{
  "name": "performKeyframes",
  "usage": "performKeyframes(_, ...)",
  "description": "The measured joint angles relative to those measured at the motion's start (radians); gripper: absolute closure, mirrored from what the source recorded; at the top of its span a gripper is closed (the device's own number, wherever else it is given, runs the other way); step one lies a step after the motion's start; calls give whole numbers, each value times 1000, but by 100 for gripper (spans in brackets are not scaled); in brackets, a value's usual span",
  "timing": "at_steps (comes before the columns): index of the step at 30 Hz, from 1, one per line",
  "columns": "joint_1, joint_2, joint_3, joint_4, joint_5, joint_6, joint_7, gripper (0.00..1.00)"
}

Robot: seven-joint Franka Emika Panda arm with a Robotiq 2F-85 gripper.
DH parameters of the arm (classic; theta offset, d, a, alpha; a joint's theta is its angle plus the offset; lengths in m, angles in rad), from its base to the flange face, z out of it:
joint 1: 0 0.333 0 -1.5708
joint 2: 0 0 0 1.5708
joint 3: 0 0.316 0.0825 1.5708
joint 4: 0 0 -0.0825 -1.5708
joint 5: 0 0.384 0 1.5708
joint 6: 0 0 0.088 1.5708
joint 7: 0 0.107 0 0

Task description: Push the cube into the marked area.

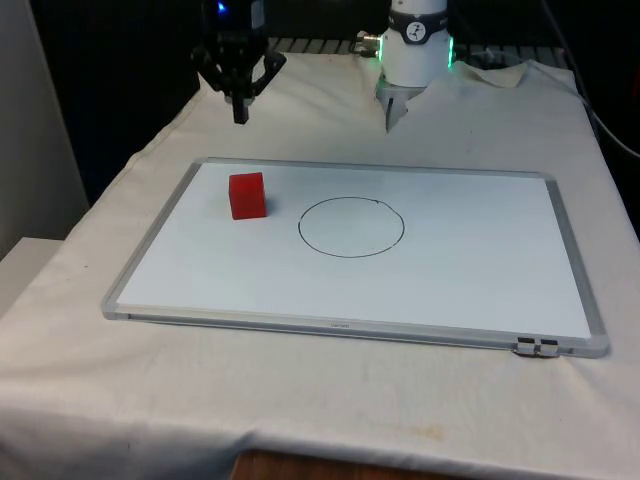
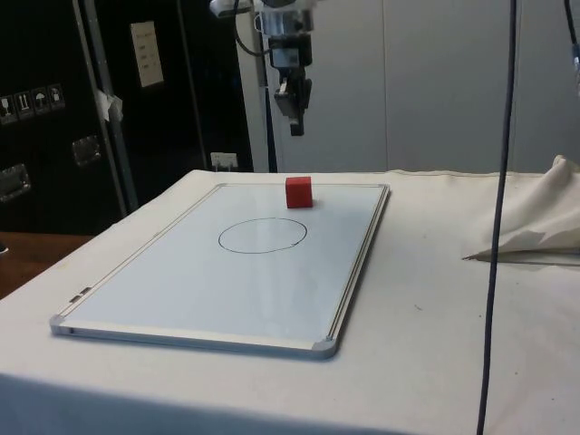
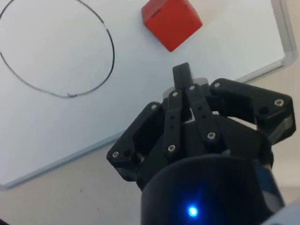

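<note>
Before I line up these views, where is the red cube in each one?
Front view: the red cube sits on the whiteboard, on the front view's left of the drawn circle.
Side view: cube at the board's far end, beyond the circle.
Wrist view: cube ahead of the gripper.
Shared landmark: the circle.

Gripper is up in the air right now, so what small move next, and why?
Probably lower the gripper to the whiteboard beside the red cube, on the side away from the drawn circle. It hangs shut above the board's far edge, the cube lies outside the circle, and a push needs that side.
</note>
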Motion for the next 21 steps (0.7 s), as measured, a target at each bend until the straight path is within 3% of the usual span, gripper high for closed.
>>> performKeyframes(10, -12, 55, -36, -2, 134, 26, -130, 100)
performKeyframes(17, -22, 140, -58, 14, 263, 55, -241, 100)
performKeyframes(21, -24, 161, -62, 18, 291, 60, -266, 100)
